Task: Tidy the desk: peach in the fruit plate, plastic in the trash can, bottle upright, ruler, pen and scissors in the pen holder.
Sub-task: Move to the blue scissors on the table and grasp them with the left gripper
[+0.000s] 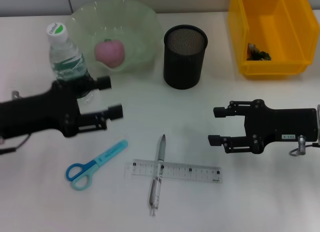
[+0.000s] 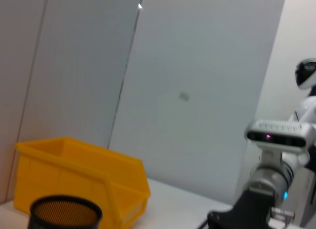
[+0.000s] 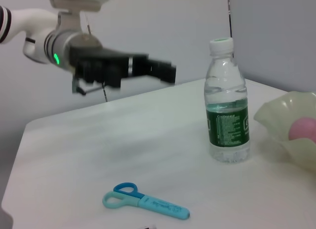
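On a white counter [image 1: 260, 202], the robot's tidy-up stands part done: the peach [image 1: 109, 53] sits in the pale green fruit plate [image 1: 142, 22], the water bottle [image 1: 67, 56] stands upright beside it, and something dark, too small to identify, lies in the yellow trash can [image 1: 240, 37]. Left to clear are the blue scissors [image 1: 95, 164], a clear ruler [image 1: 172, 171] and a pen [image 1: 158, 175] lying across the ruler, all near the front edge and well apart from the black mesh pen holder [image 1: 185, 56] at the back. The left tool [image 1: 112, 97] hovers just in front of the bottle with its two fingers spread and empty; the right tool [image 1: 216, 126] hangs over bare counter to the right of the ruler, likewise open and holding nothing. All three remaining items look light and stiff. The pen, slim, smooth and free to roll, is probably best pinched across its barrel near the middle and taken first, since it rests on the ruler. The ruler lies flat and thin, so it looks hard to get fingers under and may slide; a pinch across its narrow width is the likely hold. The scissors offer a firmer grip across the closed blade sheath, just ahead of the handle loops.
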Tool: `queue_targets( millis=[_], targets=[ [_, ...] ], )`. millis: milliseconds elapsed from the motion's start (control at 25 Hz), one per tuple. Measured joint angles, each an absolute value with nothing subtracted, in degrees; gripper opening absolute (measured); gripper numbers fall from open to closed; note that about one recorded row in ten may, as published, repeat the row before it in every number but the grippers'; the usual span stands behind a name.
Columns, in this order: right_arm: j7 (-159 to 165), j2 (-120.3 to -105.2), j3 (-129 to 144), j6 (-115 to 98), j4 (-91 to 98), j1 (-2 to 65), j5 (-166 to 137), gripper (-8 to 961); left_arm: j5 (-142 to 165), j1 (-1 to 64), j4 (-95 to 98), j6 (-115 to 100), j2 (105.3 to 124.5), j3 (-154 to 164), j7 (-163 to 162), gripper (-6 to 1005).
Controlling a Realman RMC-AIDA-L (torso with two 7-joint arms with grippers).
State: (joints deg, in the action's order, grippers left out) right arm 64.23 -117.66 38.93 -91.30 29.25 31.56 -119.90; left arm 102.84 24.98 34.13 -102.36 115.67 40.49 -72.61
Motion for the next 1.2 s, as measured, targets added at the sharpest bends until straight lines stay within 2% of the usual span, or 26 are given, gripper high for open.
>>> queue_targets(
  millis=[80,120,240,320,1200],
  targets=[
    [64.2,-117.67,39.0,-91.3,29.2,31.6,-119.9,728,103.9,25.0,33.3,-102.0,115.95,40.5,-71.2,796],
    [64.2,-117.68,39.0,-91.3,29.1,31.6,-119.9,729,105.8,24.6,31.4,-100.2,116.75,40.5,-67.9,796],
    [64.2,-117.68,39.2,-91.4,29.0,31.6,-119.9,729,105.8,24.6,31.4,-100.2,116.75,40.5,-67.9,795],
    [64.2,-117.72,39.4,-91.7,29.0,31.6,-119.9,729,109.4,24.0,28.4,-95.6,117.84,40.5,-63.9,795],
    [63.7,-118.11,39.6,-93.7,28.8,31.0,-120.2,728,111.7,24.1,27.9,-94.9,117.51,40.4,-63.3,792]
  ],
)
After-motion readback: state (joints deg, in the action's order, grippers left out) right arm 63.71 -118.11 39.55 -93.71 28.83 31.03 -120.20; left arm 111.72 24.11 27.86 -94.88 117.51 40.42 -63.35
